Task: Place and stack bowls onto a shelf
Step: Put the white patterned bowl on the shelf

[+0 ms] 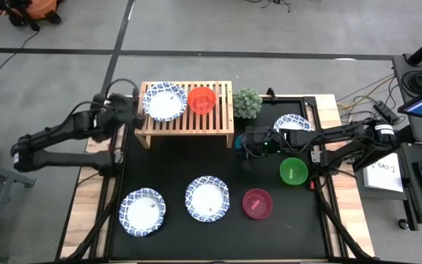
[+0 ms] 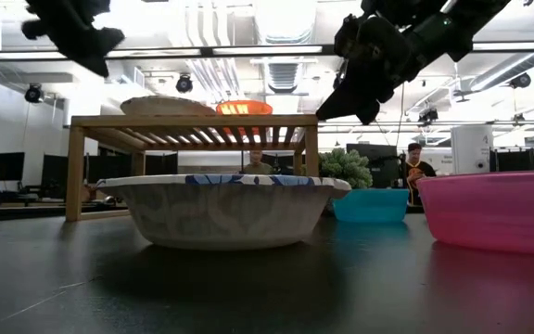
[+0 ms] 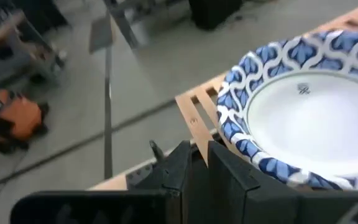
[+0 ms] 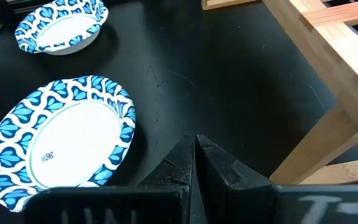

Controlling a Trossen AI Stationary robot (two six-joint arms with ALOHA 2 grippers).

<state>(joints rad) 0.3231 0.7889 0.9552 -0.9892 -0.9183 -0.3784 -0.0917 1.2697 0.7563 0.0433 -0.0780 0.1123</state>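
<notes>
Fingers of the left gripper (image 3: 194,168) are slightly apart and hold nothing, poised just beside the left end of the wooden shelf (image 1: 185,121), next to the rim of the blue-patterned white bowl (image 1: 163,101) that sits on its slatted top. Beside that bowl on the shelf rests the red bowl (image 1: 202,100), the two side by side and not stacked. The right gripper (image 4: 194,163) is closed and likewise empty, hanging over the black mat (image 1: 174,165) just off the shelf's right leg, near the small potted plant (image 1: 247,103). A blue bowl (image 2: 370,205) shows near the plant in the low view, mostly hidden under the right arm from above. Further along that arm lie another patterned bowl (image 1: 293,123) and the green bowl (image 1: 294,171). Near the table's front edge, well apart from the shelf, sit two more patterned bowls (image 1: 143,212) (image 1: 208,198) and the magenta bowl (image 1: 257,203). By my reading, two of eight bowls are placed, nothing is stacked yet, and six remain on the table, so the job is in its early part.
</notes>
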